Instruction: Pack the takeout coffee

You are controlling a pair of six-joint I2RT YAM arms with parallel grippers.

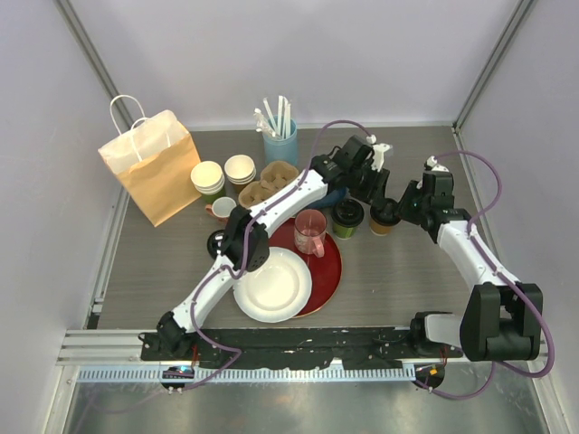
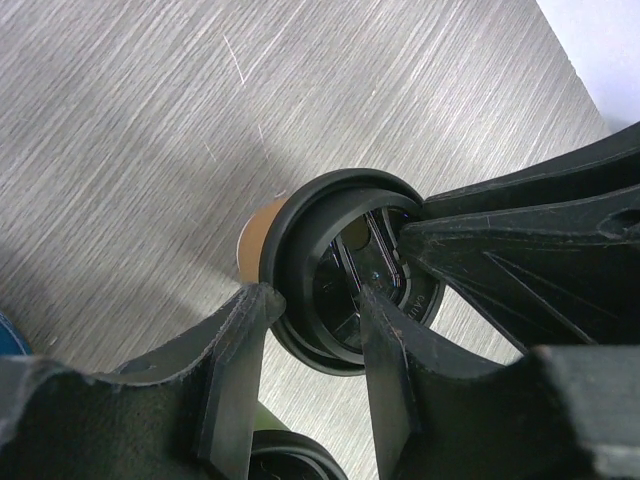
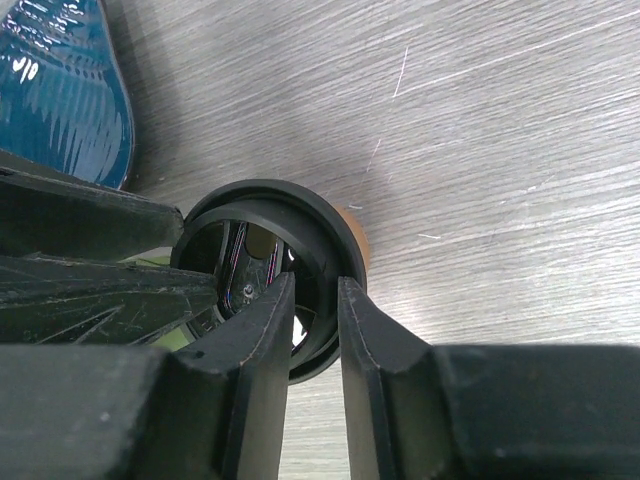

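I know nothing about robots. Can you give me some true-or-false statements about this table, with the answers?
1. The left gripper and right gripper are both at the brown cup. True.
2. The green cup lies on its side. False: it stands upright beside the brown cup.
3. The pink mug stands on the red plate. True.
4. The brown cup has no lid. False: a black lid sits on it.
5. The right gripper straddles that lid's rim. True.
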